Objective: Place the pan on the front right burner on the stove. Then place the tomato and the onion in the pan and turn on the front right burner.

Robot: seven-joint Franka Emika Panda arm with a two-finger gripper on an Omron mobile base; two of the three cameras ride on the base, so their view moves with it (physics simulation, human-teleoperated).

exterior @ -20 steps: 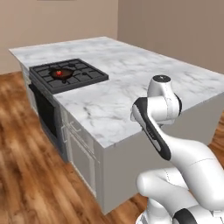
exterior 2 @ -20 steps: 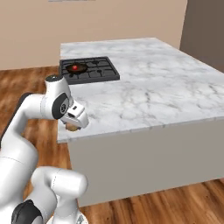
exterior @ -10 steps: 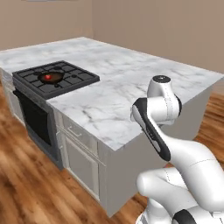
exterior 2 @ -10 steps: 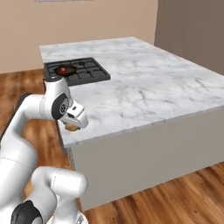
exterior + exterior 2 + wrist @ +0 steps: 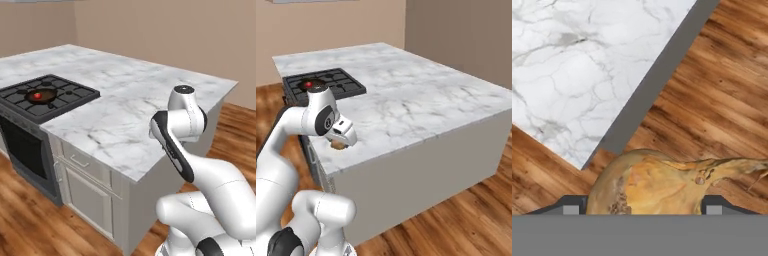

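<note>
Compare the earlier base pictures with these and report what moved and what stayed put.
The base drove, so both base views shifted: the stove sits further left and nearer than before. The gripper stays shut on the onion, arm pose unchanged. The tomato remains in the pan on the stove.

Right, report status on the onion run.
Hand shut on onion, over floor just off island corner. Pan on stove, tomato inside. Nothing blocking.
</note>
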